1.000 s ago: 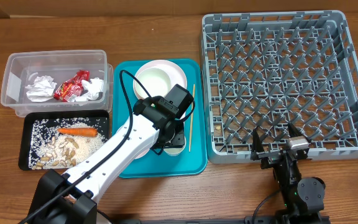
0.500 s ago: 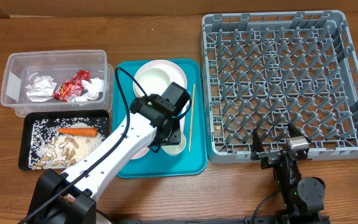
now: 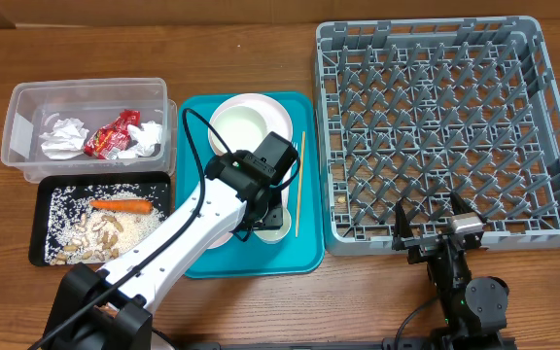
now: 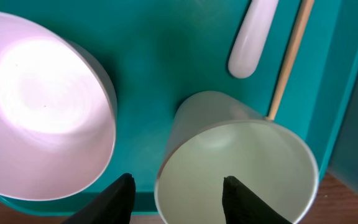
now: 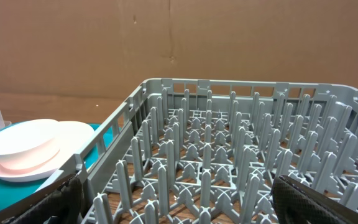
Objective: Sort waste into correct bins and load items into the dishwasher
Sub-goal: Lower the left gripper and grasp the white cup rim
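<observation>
A small white cup (image 4: 238, 162) stands upright on the teal tray (image 4: 166, 56), near its front edge. My left gripper (image 4: 178, 190) is open and straddles the cup's left wall, one finger (image 4: 122, 196) outside and the other inside, with a gap to the rim. To the left of the cup is a white bowl (image 4: 42, 112). A white fork handle (image 4: 252, 38) and a wooden chopstick (image 4: 289, 59) lie behind it. From overhead the left gripper (image 3: 268, 214) covers part of the cup (image 3: 278, 224). My right gripper (image 3: 426, 228) is open and empty at the grey dish rack's (image 3: 445, 126) front edge.
Another white bowl (image 3: 249, 122) sits at the back of the teal tray. The clear tub (image 3: 27, 107) holds napkins (image 3: 63, 138) and a red wrapper (image 3: 113, 134). The black tray (image 3: 42, 228) holds crumbs and a carrot piece (image 3: 122, 205). Rack pegs (image 5: 204, 180) fill the right wrist view.
The left arm has shifted slightly over the tray, and more of the cup's rim shows beside the gripper. The right arm has not moved.
</observation>
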